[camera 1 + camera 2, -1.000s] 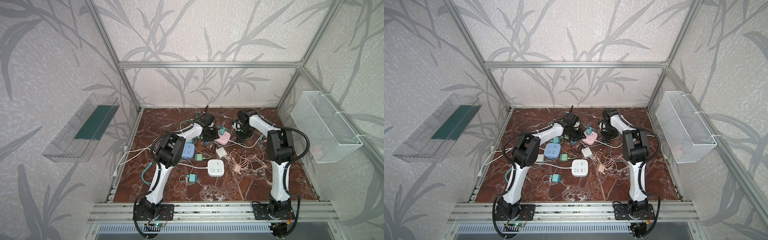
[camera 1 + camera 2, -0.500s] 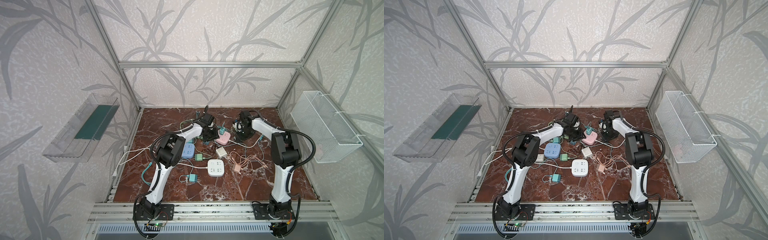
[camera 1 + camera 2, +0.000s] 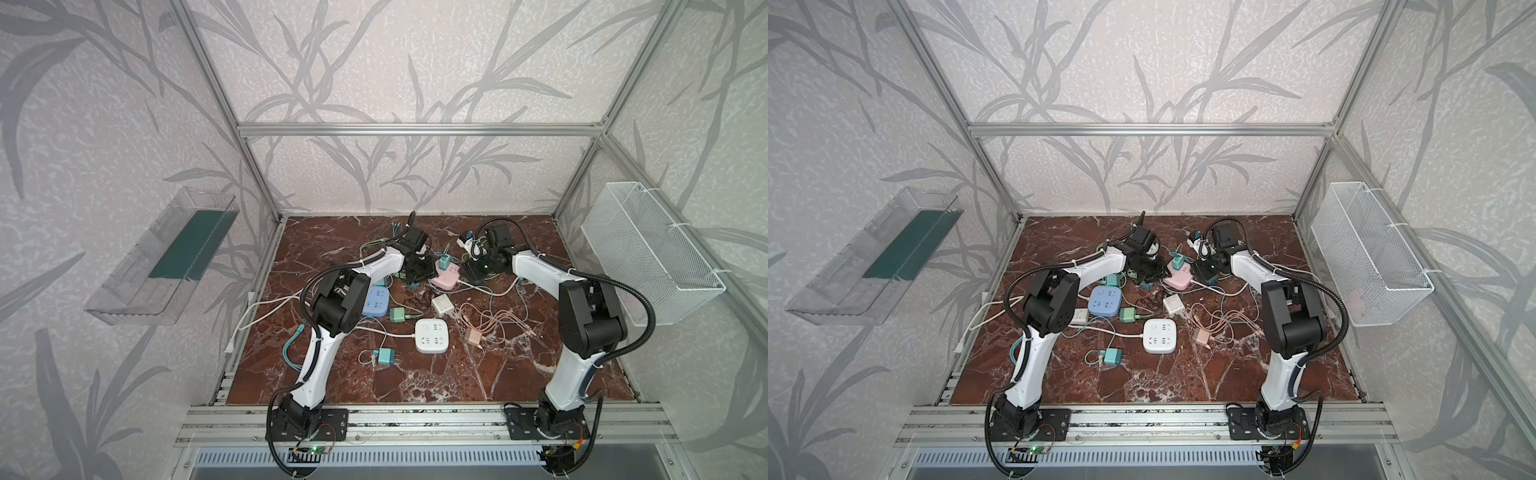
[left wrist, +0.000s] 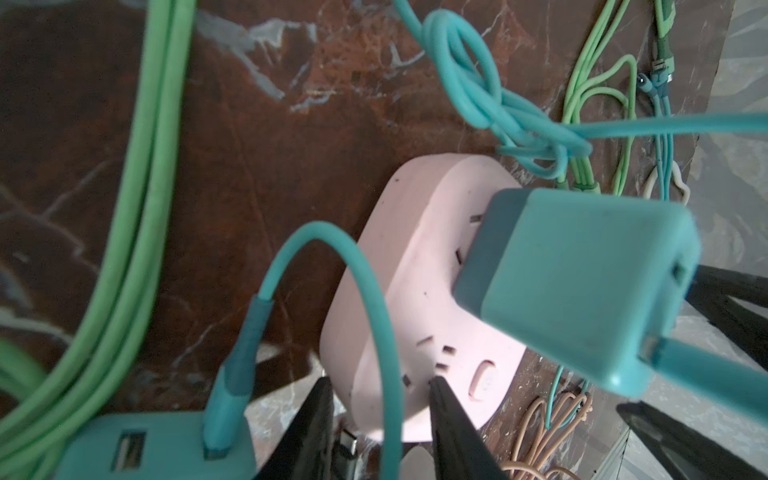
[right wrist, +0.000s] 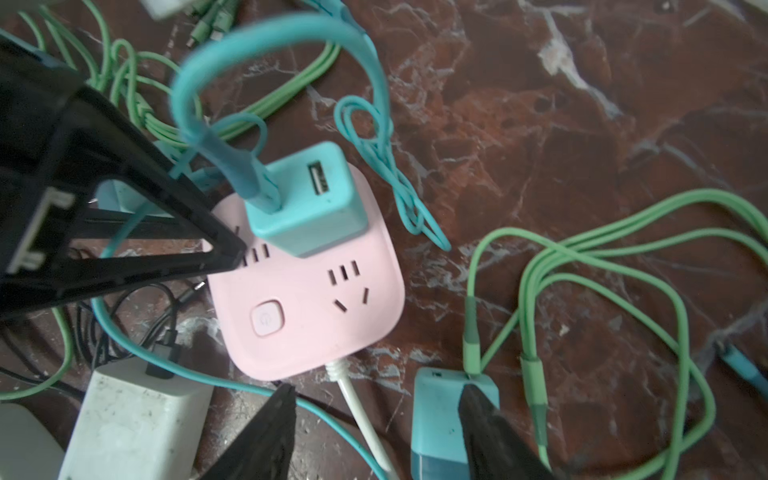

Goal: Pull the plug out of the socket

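Compared with one second before, the right arm's elbow has swung outward, toward the right wall and the near edge, and the jaws of the right end effector (image 5: 378, 390) stand wider; the left arm has hardly moved. The teal plug (image 5: 307, 199) sits upright in the pink socket (image 5: 316, 307), at the corner of the top face far from the round power button. A teal cable (image 5: 266, 33) leaves one of its USB ports in a high loop. In both top views the socket lies on the far middle part of the brown marble tabletop (image 3: 415, 382), between the two end effectors.

The left end effector (image 4: 380, 386) is nearly closed on one corner of the socket. One fingertip (image 4: 440, 399) touches the top face beside the slots, and the other finger lies against the side wall. The right end effector is open and holds nothing. It hovers just beside the socket's edge where the white cord (image 5: 357, 415) comes out, apart from the plug, and one finger (image 5: 490, 436) is over a loose teal charger (image 5: 436, 415).

Green cables (image 5: 623, 249) and a white adapter (image 5: 137, 415) lie around the socket. Nearer to the front lie a blue socket (image 3: 376, 302) and a white socket (image 3: 431, 336).
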Robot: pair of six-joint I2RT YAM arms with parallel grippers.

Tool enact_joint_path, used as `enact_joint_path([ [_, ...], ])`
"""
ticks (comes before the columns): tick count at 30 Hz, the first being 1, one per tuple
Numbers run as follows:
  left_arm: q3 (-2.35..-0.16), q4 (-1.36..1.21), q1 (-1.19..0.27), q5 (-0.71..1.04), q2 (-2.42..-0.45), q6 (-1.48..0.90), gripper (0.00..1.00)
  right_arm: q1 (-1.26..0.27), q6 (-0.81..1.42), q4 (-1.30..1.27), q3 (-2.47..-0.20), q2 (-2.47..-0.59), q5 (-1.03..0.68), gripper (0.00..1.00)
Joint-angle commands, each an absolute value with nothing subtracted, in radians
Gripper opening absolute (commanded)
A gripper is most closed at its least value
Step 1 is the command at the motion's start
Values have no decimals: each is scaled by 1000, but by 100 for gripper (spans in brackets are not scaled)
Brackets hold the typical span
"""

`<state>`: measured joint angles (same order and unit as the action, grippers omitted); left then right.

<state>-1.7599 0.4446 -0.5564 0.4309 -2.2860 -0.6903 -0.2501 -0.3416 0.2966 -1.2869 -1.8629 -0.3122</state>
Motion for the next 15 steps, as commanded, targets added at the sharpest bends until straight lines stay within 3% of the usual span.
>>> enact_joint_path([
  [1, -1709, 550, -570, 401, -2333, -681, 37, -277, -406, 229, -1309, -1885, -355, 64],
  [15, -1705, 555, -566, 414, -2332, -673, 34, -323, -505, 298, -1450, -2022, -372, 65],
])
